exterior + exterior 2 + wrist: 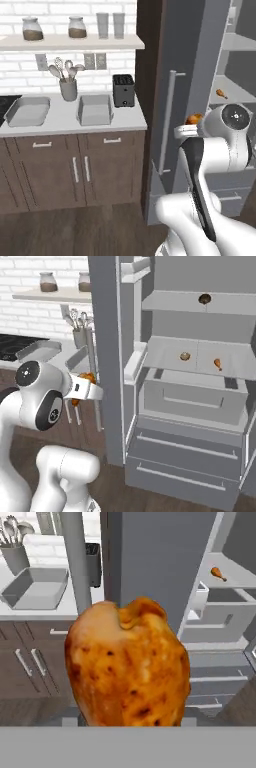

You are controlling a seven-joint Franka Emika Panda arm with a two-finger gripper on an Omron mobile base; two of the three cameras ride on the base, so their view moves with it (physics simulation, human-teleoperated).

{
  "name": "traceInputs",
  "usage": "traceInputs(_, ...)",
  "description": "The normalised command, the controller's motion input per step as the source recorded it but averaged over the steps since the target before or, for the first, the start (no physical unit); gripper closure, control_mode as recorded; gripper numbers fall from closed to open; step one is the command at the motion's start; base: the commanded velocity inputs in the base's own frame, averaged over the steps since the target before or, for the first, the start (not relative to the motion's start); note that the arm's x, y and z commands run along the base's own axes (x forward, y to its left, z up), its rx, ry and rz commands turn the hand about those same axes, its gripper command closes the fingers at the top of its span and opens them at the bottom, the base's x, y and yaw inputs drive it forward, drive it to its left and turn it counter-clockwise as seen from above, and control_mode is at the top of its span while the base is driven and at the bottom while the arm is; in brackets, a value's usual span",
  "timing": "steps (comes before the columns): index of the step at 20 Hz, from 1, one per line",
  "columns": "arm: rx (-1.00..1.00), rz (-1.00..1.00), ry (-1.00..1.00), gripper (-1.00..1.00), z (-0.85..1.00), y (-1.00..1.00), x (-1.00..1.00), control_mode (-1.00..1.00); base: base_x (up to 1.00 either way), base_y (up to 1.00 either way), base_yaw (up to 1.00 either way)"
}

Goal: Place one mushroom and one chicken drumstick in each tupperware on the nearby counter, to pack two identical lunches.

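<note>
My gripper [83, 389] is shut on a browned chicken drumstick [127, 664], which hides the fingertips in the hand view. I hold it in the air in front of the open fridge door, right of the counter [62, 124]. The same drumstick [194, 119] shows beside my hand. Two light-grey tupperware trays stand on the counter, one on the left [27, 111] and one on the right [95, 109]; the right tray [37, 587] looks bare inside. Inside the fridge lie another drumstick [218, 363] and two mushrooms, one on the middle shelf [185, 356] and one higher up [204, 299].
The tall grey fridge door [180, 100] with its long handle [167, 122] stands between me and the counter. A black toaster [123, 90] and a utensil holder [68, 89] stand behind the trays. A black stovetop [12, 346] lies at the counter's left end.
</note>
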Motion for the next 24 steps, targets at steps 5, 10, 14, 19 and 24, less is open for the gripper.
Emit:
traceInputs(5, 0.0, 0.0, 0.0, 1.0, 0.0, 0.0, 0.0, 1.0, 0.43, 0.87, 0.55)
traceInputs(10, 0.0, 0.0, 0.0, 1.0, 0.0, 0.0, 0.0, 1.0, 1.0, 0.86, 0.1)
traceInputs(14, 0.0, 0.0, 0.0, 1.0, 0.0, 0.0, 0.0, 1.0, 1.0, 0.3, -0.08)
traceInputs(19, 0.0, 0.0, 0.0, 1.0, 0.0, 0.0, 0.0, 1.0, 1.0, 0.11, -0.37)
traceInputs(24, 0.0, 0.0, 0.0, 1.0, 0.0, 0.0, 0.0, 1.0, 0.99, 0.32, -0.29)
